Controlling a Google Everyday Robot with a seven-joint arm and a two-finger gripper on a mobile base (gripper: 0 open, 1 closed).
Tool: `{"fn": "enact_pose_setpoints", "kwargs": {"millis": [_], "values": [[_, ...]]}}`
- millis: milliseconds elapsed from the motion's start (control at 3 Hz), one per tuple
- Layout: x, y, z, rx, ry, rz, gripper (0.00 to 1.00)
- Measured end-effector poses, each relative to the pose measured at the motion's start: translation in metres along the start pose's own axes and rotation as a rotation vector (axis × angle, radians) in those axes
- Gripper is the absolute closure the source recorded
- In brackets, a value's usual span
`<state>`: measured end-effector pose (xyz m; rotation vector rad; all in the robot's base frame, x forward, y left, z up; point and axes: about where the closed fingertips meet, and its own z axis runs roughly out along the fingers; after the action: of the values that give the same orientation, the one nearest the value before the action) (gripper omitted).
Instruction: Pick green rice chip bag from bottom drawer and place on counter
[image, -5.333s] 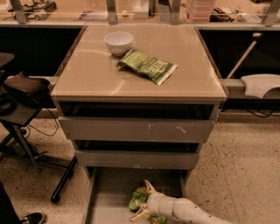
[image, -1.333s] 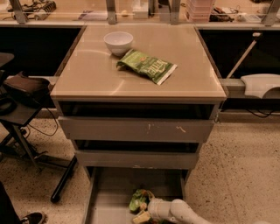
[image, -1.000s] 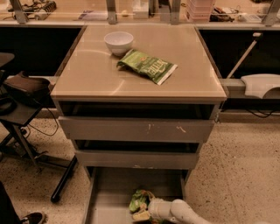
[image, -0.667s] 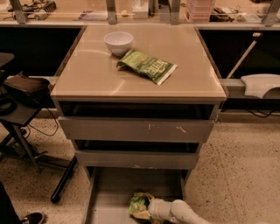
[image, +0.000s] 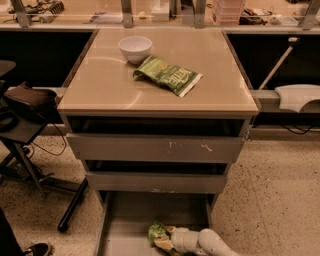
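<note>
The green rice chip bag (image: 156, 233) lies on the floor of the open bottom drawer (image: 125, 220), near its front. My gripper (image: 167, 240) reaches in from the lower right on a white arm and sits right at the bag, partly covering it. The beige counter (image: 100, 85) tops the grey cabinet above.
A white bowl (image: 135, 48) and a flatter darker-green bag with a white end (image: 167, 76) lie on the counter. Two upper drawer fronts (image: 155, 148) stand slightly out. A black chair base (image: 30, 150) is at the left. A white object (image: 298, 96) sits at the right.
My gripper and arm have sunk lower and nearer the drawer's front since the earliest frame, coming down to the bag. The bag has shifted slightly with it.
</note>
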<state>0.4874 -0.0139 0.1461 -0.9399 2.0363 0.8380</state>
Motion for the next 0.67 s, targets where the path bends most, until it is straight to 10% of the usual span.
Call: {"fn": "enact_pose_setpoints", "kwargs": {"millis": [667], "values": [[-0.090, -0.035, -0.114, 0.143, -0.150, 0.002, 1.00]]}}
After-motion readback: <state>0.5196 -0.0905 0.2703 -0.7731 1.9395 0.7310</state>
